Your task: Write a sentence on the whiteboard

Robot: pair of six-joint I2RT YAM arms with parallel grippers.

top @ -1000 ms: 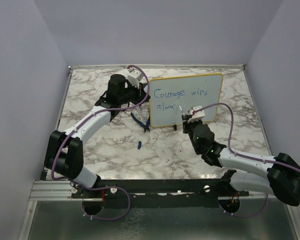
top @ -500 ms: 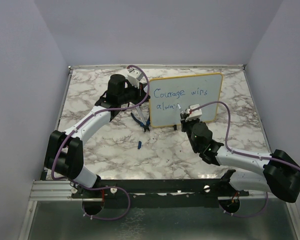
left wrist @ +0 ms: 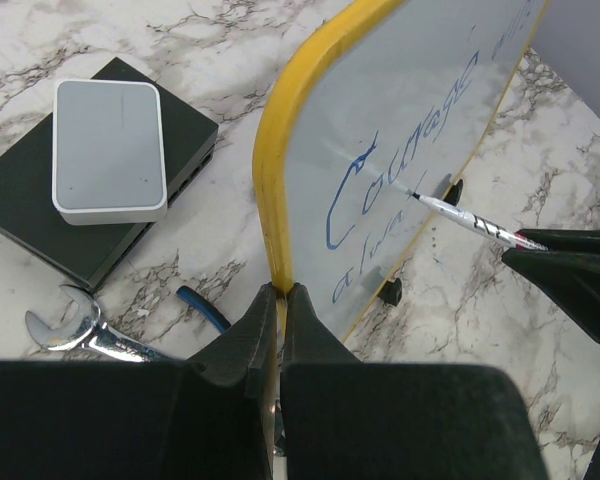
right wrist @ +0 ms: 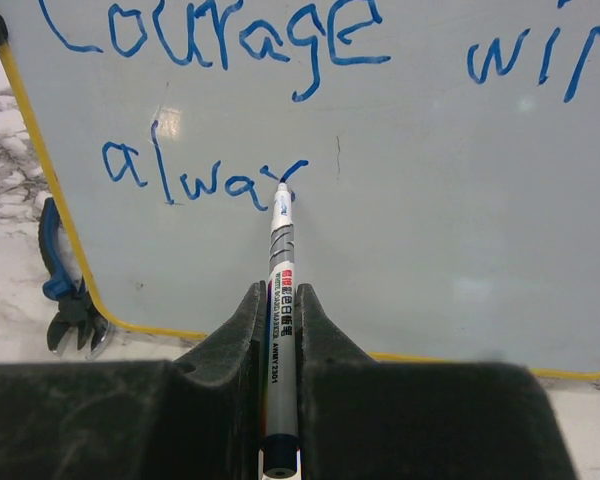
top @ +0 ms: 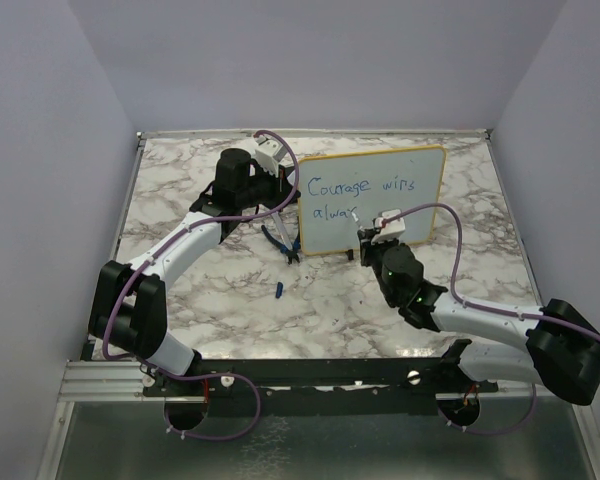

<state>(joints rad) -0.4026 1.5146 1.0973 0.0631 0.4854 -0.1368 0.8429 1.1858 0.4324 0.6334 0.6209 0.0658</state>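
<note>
Here the whiteboard stood upright on its small black feet toward the back of the marble table, right of centre, with its written face turned to the arms. The left gripper was pinched tight on the board's yellow frame, on the upper half of its left edge, one finger on each side of the rim. The right gripper was clamped on a whiteboard marker — the barrel ran up between the fingers and the tip touched the board's face. Blue writing read "Courage wins" on the top line. Beneath it came "alwa" and one more letter, partly drawn, which ended right at the marker tip. In the left wrist view a small grey-and-black box lay on the table to the left of the board's edge, with an open-ended spanner near it. A blue-handled tool lay just beside the board's lower left corner — and a small blue cap lay apart from it, nearer the arms.
</note>
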